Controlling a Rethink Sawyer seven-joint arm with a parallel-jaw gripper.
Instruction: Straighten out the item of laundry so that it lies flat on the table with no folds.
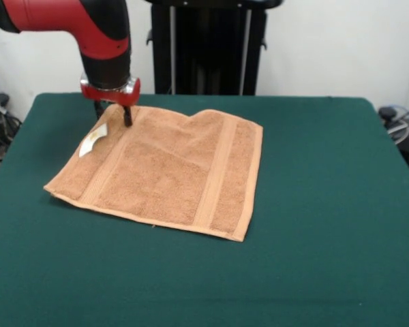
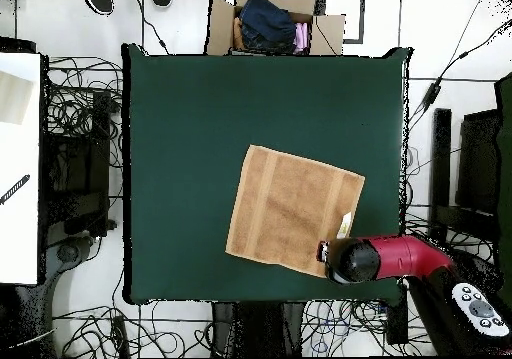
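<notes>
Lying almost flat below the tool [image 1: 113, 117], the towel [image 1: 167, 170] looks nearly done. One corner fold beside it seems left on the desk [image 1: 313, 225]. The tool is open.

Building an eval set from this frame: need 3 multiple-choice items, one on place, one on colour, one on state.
1. Where is the end effector in the front view?
A. At the towel's far-left corner, by the white label
B. Over the towel's near-right corner
C. Over bare table, far from the towel

2. What colour is the table?
A. White
B. Dark green
C. Red

3. How does the towel lie?
A. Rolled into a tube
B. Spread out nearly flat
C. Hanging off the table edge

Answers:
1. A: the tips come down at the towel's corner next to the label.
2. B: green cloth shows all round the towel in both views.
3. B: its border bands show full length, and the overhead view shows a plain rectangle wholly on the table.
</notes>
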